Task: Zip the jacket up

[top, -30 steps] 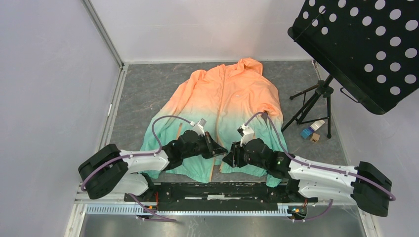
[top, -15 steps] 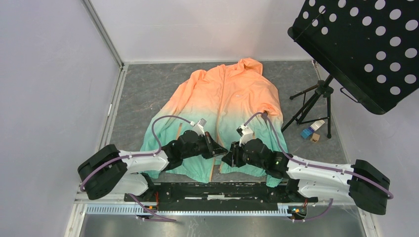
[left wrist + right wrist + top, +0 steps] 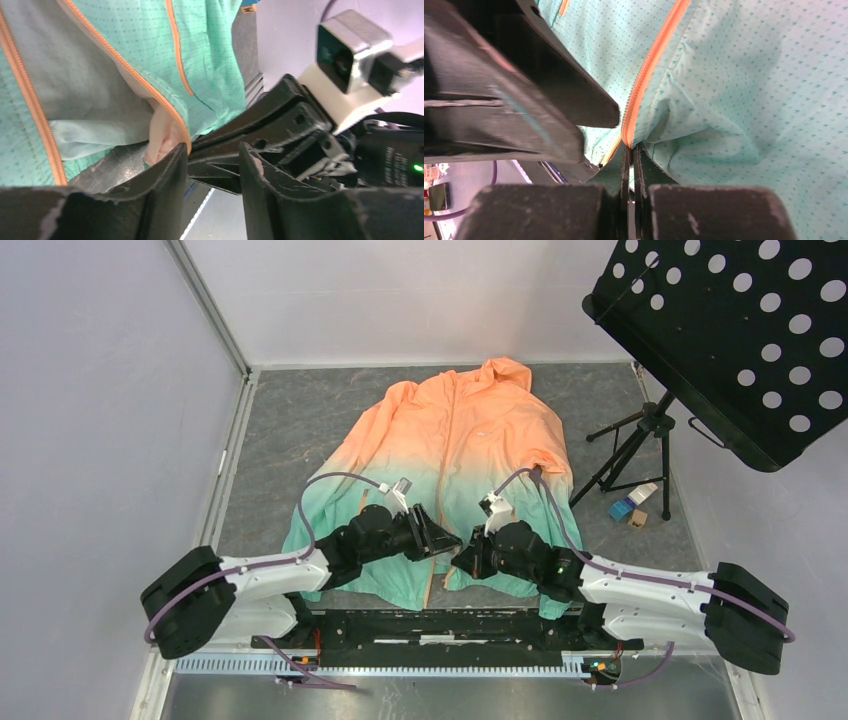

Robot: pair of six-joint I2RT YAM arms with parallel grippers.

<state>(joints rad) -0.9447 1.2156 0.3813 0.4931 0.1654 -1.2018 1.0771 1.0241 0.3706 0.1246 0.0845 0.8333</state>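
The jacket (image 3: 450, 430) lies flat on the grey table, orange at the top and mint green at the bottom, with its orange centre zipper (image 3: 441, 465) running down to the hem. My left gripper (image 3: 445, 537) hovers open at the lower end of the zipper, nothing between its fingers. In the left wrist view the left gripper (image 3: 212, 150) stands beside a folded orange-edged flap of the jacket (image 3: 100, 75). My right gripper (image 3: 630, 146) is shut on the bottom end of the zipper tape (image 3: 649, 65). Both grippers sit close together at the hem, and the right gripper (image 3: 462, 562) nearly touches the left one.
A black perforated music stand (image 3: 730, 330) on a tripod (image 3: 630, 450) stands at the right, with small boxes (image 3: 630, 505) at its foot. White walls close in the table on the left and at the back. The arms' base rail (image 3: 430, 625) runs along the near edge.
My left gripper has opened and let go of the jacket, its arm shifting slightly. My right gripper has closed on the zipper's lower end.
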